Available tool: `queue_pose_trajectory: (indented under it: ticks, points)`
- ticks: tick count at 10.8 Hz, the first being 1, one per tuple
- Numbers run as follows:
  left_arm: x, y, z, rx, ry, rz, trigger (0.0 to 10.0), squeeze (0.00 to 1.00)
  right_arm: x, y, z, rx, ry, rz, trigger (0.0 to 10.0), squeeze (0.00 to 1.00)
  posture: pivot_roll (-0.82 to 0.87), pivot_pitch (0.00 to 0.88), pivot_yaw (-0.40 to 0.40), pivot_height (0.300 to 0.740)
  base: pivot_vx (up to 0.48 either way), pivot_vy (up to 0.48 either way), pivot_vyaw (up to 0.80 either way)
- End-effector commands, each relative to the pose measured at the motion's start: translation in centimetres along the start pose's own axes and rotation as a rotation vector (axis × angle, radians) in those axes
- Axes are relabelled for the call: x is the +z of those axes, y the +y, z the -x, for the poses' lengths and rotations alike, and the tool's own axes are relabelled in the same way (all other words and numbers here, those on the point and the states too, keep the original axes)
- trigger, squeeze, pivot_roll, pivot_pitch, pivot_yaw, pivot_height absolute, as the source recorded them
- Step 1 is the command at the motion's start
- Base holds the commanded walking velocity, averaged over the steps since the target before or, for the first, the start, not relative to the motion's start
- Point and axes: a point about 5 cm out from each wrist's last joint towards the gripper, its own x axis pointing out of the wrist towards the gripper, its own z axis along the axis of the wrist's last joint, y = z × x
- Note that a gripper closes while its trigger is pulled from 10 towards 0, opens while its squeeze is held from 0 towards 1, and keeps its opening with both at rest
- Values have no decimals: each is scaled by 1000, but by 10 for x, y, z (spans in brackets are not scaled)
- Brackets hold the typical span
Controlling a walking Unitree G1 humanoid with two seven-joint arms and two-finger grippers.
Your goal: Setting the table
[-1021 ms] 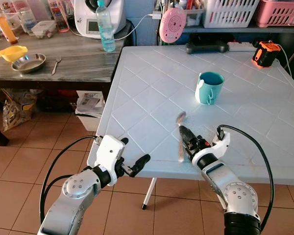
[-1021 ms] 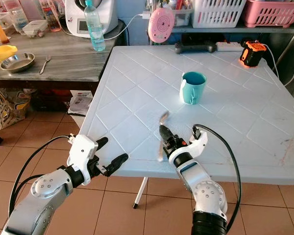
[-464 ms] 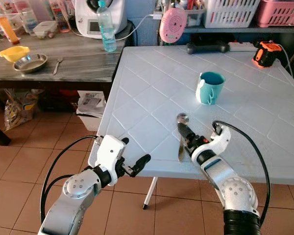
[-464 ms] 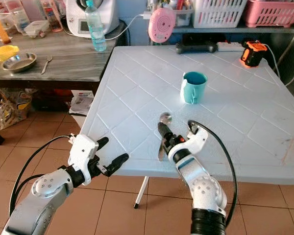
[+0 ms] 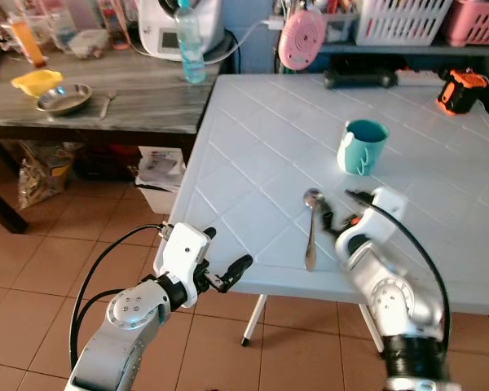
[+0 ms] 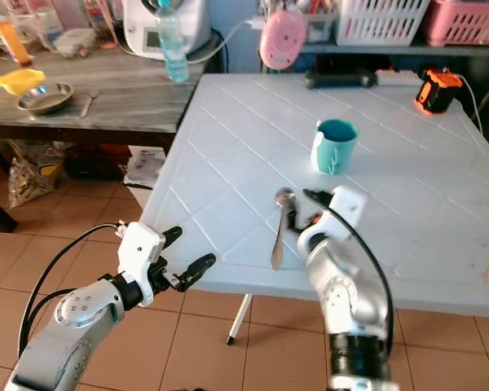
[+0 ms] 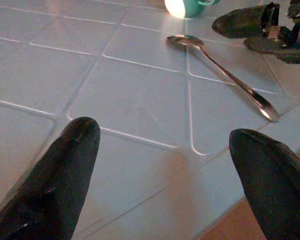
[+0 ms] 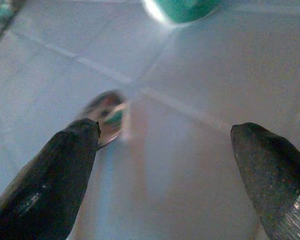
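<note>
Spoon (image 5: 310, 229) is lying flat on the white bench (image 5: 253, 155), lower centre of the left eye frame, bowl pointing up-frame toward the teal mug (image 5: 361, 147), handle end nearing the front edge. Nothing is touching it.

Right pincer (image 8: 165, 145) is sitting just beside the spoon on its right, fingers spread wide and holding nothing; its wrist view is looking past one finger (image 8: 45, 175) at the spoon bowl, blurred, with the mug base at top of frame. Reading this as a spoon put down and let go.

Left pincer (image 5: 228, 275) is hovering off the bench's front left corner, lower left of centre, also spread open and empty; its wrist view is showing the spoon and mug across the bench surface.

Mug is standing upright in the upper right part of the frame, apart from the spoon.

Progress, judged: mug and spoon are in place on the white bench. A metal bowl (image 5: 63, 98), a fork (image 5: 108, 103) and a yellow dish (image 5: 37, 81) are waiting on the dark wooden bench (image 5: 130, 102) at upper left, close together; these probably remain to be fetched. Setting looks perhaps partway done.

Clutter along the far edge: orange tape measure (image 5: 461, 88), pink round object (image 5: 301, 39).
</note>
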Motion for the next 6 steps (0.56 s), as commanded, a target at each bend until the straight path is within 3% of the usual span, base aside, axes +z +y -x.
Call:
queue_pose_trajectory:
  ticks: [1,2,6]
  points:
    - [0,1,-1,0,7,-11,10000,0,-1,8,-2,-4,13,40,10000,325,24,63,58,740,0,0,0]
    - [0,1,-1,0,7,-11,10000,0,-5,10,-4,-9,32,67,10000,0,23,63,57,740,0,0,0]
    - [-1,0,0,1,6,-10,10000,0,-18,49,1,164,72,114,10000,0,27,64,55,740,0,0,0]
